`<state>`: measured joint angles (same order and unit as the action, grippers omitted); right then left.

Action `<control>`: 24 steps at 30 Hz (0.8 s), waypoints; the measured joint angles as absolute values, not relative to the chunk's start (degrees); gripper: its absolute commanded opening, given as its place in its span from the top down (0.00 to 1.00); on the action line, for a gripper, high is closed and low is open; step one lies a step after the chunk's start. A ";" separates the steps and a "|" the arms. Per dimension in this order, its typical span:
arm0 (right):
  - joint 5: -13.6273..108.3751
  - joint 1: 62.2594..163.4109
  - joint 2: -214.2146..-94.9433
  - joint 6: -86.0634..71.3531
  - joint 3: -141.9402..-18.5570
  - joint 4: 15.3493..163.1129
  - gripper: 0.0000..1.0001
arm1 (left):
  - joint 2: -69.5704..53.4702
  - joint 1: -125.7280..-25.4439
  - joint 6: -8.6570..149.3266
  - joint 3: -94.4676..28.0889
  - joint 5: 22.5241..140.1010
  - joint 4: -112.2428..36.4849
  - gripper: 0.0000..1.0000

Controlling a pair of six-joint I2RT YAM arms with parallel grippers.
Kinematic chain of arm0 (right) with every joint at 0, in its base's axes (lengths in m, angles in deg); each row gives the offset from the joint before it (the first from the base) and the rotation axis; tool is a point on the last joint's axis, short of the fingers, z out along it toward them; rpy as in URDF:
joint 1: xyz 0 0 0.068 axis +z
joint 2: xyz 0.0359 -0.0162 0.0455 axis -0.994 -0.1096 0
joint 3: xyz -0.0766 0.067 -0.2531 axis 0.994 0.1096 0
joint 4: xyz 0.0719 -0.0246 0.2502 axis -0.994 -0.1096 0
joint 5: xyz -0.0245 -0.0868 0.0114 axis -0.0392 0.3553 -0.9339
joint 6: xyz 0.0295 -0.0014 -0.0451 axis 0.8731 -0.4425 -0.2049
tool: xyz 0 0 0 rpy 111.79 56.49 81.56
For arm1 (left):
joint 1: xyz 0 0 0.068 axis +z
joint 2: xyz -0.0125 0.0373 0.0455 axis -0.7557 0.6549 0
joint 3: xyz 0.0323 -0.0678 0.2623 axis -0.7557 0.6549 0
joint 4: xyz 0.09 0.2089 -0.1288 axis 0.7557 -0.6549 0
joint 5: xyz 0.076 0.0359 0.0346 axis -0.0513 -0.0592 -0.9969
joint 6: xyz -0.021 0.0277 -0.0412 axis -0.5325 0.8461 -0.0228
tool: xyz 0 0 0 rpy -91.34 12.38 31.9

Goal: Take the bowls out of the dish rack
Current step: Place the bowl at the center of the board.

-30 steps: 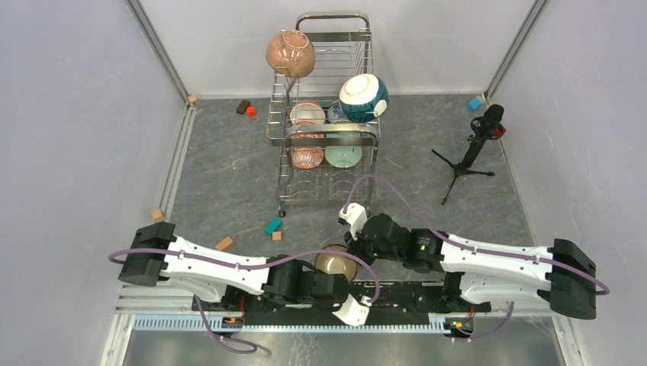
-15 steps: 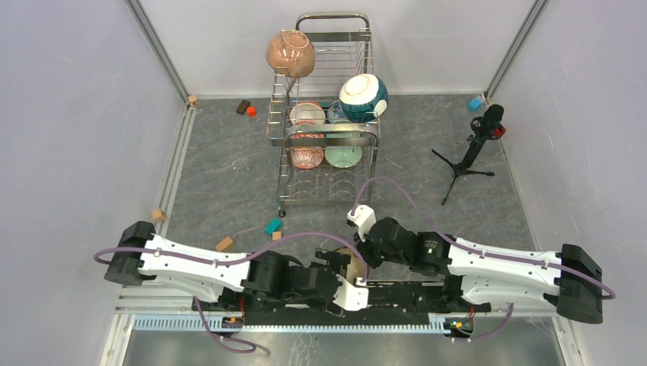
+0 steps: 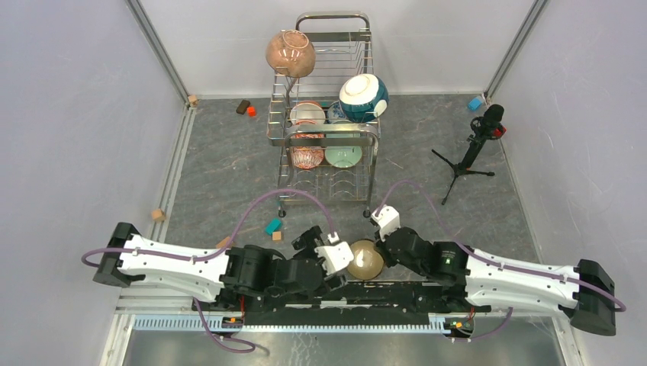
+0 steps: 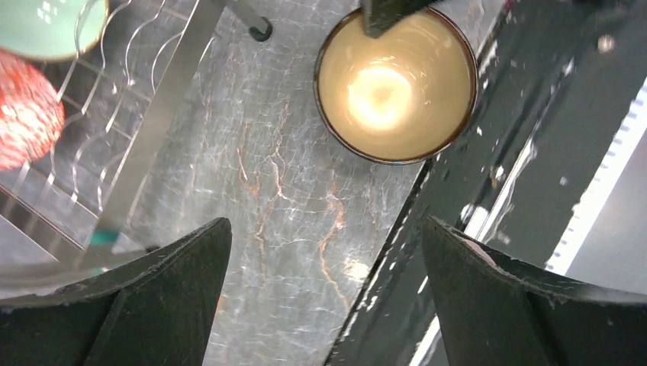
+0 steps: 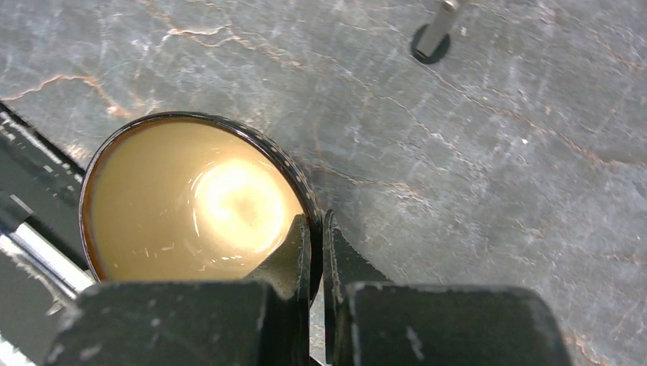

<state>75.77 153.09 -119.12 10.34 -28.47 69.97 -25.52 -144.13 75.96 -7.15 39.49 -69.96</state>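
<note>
Right gripper (image 5: 314,229) pinches the tan bowl (image 5: 191,202) by its rim; my left gripper (image 4: 324,232) is spread wide. It looks hard, slippery and breakable, so I'd hold the rim tight.

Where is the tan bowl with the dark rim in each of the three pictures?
Top external: low centre, the tan bowl, nearer than the dish rack.
Left wrist: upper right, seen from above.
Right wrist: left of centre, rim pinched by the right gripper.
Shared landmark: the rack's foot, close by the bowl.

Red bowl (image 4: 24,114) partly beyond left edge
</note>
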 measured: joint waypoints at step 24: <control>83.75 153.09 -119.28 24.13 -21.13 79.54 1.00 | -18.38 -142.16 0.57 1.09 22.99 -67.03 0.45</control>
